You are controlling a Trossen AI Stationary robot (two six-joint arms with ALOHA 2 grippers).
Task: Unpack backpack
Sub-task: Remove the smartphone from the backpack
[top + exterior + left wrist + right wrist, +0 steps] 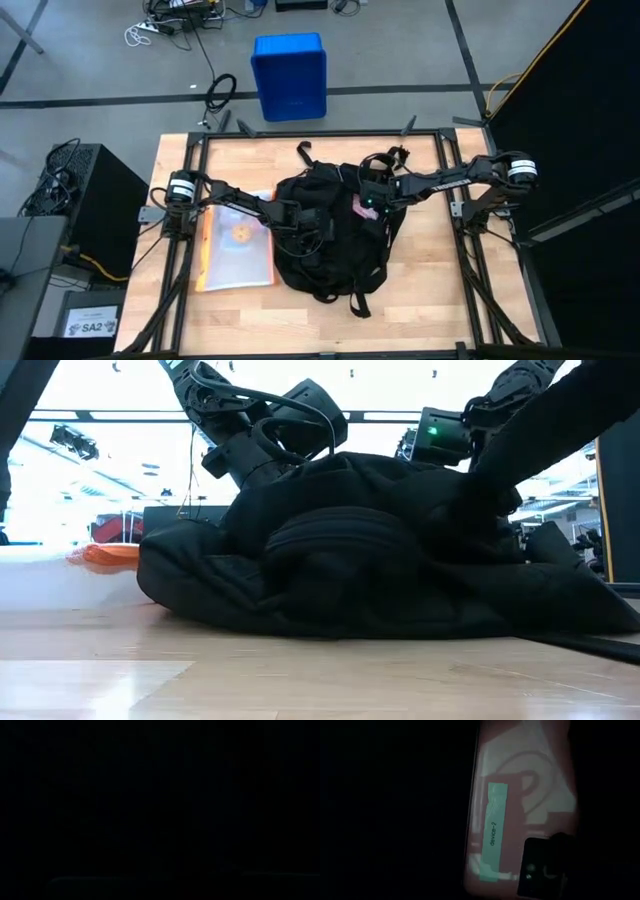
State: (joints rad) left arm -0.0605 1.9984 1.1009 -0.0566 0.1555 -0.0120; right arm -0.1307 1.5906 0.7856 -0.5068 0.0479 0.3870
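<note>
The black backpack lies flat in the middle of the table and bulks across the low view. My left gripper reaches into it from the table's left; its wrist view is all dark. My right gripper comes from the right to the backpack's upper opening. A flat pink thing shows right beside it. In the right wrist view the pink thing fills the middle and bears a teal tape label reading "device-2". Dark fabric surrounds it.
A clear plastic folder with orange edges lies on the table left of the backpack, under my left arm. Straps trail toward the near edge and others toward the far edge. A blue crate stands on the floor beyond the table.
</note>
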